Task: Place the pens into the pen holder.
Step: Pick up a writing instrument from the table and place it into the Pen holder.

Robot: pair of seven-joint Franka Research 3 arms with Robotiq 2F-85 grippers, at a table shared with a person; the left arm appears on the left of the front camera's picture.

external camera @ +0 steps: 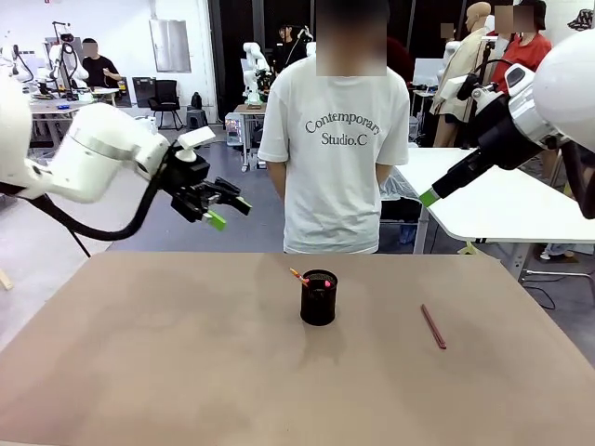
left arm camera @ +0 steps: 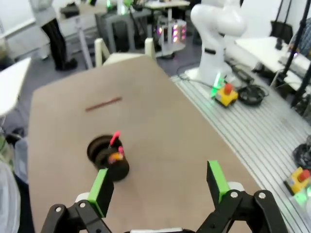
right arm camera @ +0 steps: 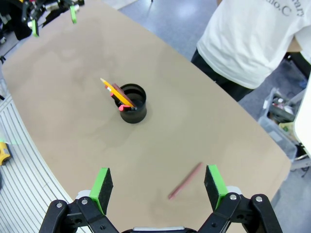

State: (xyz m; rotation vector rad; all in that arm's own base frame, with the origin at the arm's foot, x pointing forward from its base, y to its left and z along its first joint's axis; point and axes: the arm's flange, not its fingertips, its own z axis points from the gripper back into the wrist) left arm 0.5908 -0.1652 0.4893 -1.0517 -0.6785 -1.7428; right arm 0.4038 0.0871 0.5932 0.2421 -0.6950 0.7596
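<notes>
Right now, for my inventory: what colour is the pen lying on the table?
Reddish pen; best in right wrist view.

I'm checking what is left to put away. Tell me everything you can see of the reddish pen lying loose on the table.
The reddish pen is a thin, straight stick of even dull red colour; its material and tip are too small to tell. It lies flat on the brown table, to the robot's right of the black pen holder and apart from it, its far end angled toward the middle. Only the table touches it; it is not yet in the holder.
</notes>
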